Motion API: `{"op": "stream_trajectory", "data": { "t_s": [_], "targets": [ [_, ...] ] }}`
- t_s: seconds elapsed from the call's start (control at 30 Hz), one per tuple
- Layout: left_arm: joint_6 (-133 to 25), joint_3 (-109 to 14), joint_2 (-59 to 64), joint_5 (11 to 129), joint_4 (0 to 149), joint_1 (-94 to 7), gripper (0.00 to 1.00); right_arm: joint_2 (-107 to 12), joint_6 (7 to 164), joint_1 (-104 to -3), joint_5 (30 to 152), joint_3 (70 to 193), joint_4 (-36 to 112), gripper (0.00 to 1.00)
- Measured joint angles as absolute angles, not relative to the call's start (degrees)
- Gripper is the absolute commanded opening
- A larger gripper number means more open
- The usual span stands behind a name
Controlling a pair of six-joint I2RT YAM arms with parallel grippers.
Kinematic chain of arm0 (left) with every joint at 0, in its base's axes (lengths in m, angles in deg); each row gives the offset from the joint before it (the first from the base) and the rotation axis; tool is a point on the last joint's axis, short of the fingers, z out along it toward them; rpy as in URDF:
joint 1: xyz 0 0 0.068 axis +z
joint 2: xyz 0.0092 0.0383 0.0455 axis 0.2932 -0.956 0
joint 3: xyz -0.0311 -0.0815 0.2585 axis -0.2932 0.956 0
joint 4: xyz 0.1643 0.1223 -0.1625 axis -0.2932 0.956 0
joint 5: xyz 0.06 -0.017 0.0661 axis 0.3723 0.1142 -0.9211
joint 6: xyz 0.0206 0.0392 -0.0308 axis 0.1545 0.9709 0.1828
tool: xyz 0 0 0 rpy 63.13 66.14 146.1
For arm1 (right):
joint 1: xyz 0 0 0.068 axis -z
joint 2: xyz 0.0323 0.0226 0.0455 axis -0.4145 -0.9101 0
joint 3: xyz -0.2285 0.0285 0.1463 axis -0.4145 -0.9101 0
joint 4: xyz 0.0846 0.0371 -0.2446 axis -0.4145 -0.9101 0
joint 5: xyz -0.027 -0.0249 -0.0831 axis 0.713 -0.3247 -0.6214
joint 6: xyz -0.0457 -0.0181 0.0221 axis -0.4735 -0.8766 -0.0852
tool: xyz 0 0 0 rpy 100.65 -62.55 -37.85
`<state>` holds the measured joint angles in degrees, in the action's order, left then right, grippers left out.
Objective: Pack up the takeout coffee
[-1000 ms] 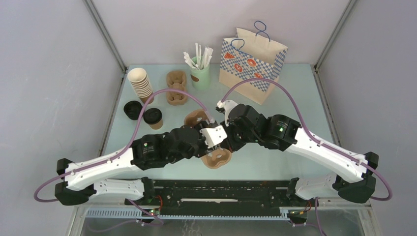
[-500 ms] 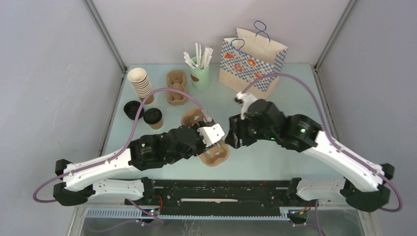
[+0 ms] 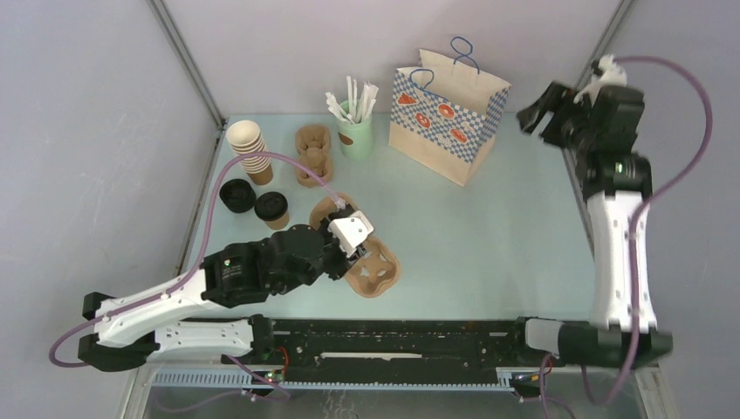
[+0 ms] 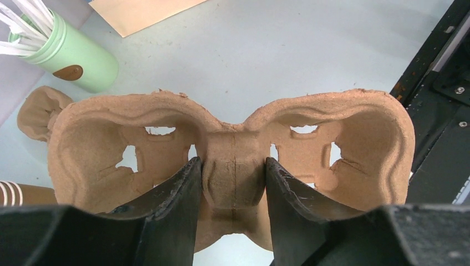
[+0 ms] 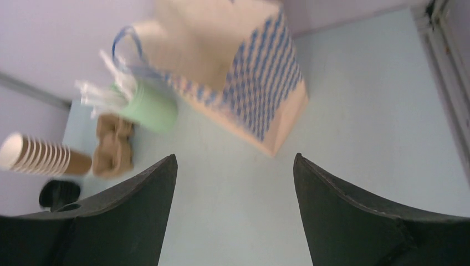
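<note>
We see the left gripper (image 4: 233, 166) pinching the raised middle ridge of a two-cup pulp carrier (image 3: 379, 273), one finger pressed on each side of it. The carrier is near the middle of the desk (image 3: 489, 236), somewhat toward the near edge, and both its pockets are bare. It is lifted well clear of the surface. The one takeout coffee (image 3: 272, 209) stands upright by the left edge, well apart from the carrier. It is just beside a loose black lid (image 3: 236, 195), with a stack of lidless cups (image 3: 249, 148) farther back. The right gripper (image 5: 234, 160) hangs high near the far right corner, its jaws spread wide with nothing between them. It is to the right of the checked paper bag (image 3: 445, 109) standing at the far edge.
</note>
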<state>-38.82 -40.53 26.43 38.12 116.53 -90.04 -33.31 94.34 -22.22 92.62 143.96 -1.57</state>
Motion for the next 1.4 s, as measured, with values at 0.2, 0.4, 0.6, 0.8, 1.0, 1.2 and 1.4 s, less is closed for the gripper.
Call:
{"op": "stream_trajectory", "data": {
  "t_s": [0.2, 0.4, 0.6, 0.8, 1.0, 1.2, 1.4],
  "targets": [
    [-41.68, -40.84, 27.06, 37.68, 118.20, -90.04, 0.46, -55.99, 94.19, -13.94, 102.91, 157.99, 8.38, 0.85],
    [-43.35, -41.08, 26.96, 36.11, 118.94, -89.91, 0.45, -78.09, 96.50, -13.53, 110.54, 175.78, 11.96, 0.81],
    [-44.26, -41.08, 24.99, 35.52, 119.57, -88.88, 0.45, -97.63, 99.56, -13.48, 114.28, 196.79, 11.24, 0.84],
    [-44.81, -41.08, 23.46, 35.87, 119.59, -87.38, 0.44, -99.68, 102.38, -12.87, 122.76, 195.08, 17.84, 0.75],
    [-45.07, -43.13, 22.28, 36.46, 119.90, -86.83, 0.43, -99.86, 101.81, -13.79, 126.28, 195.43, 20.93, 0.66],
    [-45.16, -45.89, 21.73, 36.68, 120.01, -86.81, 0.43, -99.86, 95.19, -15.91, 121.19, 195.43, 16.77, 0.65],
    [-45.79, -46.04, 21.69, 37.01, 120.40, -86.76, 0.42, -99.86, 86.99, -17.98, 116.49, 195.43, 11.48, 0.48]
  ]
}}
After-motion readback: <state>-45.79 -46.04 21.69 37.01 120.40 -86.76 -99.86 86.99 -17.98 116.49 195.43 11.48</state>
